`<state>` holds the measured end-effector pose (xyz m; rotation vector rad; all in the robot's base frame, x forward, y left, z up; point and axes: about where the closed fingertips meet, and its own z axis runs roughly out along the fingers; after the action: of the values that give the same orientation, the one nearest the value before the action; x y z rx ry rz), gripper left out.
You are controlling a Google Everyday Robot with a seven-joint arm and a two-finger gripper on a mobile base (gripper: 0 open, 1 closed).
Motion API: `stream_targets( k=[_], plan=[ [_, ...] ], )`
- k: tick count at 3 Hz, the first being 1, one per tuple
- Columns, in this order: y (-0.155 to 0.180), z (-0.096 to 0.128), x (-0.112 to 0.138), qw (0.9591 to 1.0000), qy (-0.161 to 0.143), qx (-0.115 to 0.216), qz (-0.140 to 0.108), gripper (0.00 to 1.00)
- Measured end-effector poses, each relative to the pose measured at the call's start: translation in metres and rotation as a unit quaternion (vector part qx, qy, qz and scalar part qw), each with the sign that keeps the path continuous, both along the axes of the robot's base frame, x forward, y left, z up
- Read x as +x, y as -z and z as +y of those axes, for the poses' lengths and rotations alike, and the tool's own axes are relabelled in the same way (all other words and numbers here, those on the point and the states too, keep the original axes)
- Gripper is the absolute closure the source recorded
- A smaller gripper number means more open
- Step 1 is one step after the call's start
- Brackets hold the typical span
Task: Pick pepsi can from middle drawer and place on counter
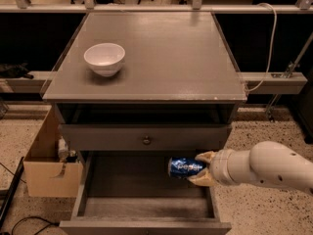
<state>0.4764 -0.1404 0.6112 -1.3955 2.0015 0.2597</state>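
- The gripper (200,168) hung over the right half of the open drawer. Its two tan fingers (205,156) were clamped on one end of the can (184,167), one above and one below.
- The can lay on its side in that grip, lettering toward the camera and free end pointing left. It appeared to be clear of the drawer (142,207) floor, in front of the closed front (117,136) with the knob. How much gap lay under it could not be told.
- The arm (266,166) reached in from the right, over the drawer's right wall.
- The step in hand looked to be carrying the can out and up to the counter (161,67).
- The can was already out toward the camera, in front of the closed front and the counter's front edge. From there it could rise. A straight lift would likely have passed in front of them.
- The hold was on one end only, so the can could have pivoted or slipped. Slow travel without sharp wrist turns suited it best.
- The bowl (104,58) stood on the counter's left side. A spot on the right half, well apart from the bowl and back from the edge, looked safest.
- Set down on its side, the can might have rolled. Turning it upright first, or letting go only once it rested, would have guarded against that.
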Motion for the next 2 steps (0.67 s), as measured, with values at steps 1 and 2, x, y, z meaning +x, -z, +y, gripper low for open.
stream_targets(
  k=[1, 2],
  plan=[
    [0.002, 0.001, -0.001, 1.0, -0.002, -0.002, 0.003, 1.0],
    [-0.015, -0.006, -0.015, 0.9998, -0.01, -0.004, -0.016, 1.0]
  ],
)
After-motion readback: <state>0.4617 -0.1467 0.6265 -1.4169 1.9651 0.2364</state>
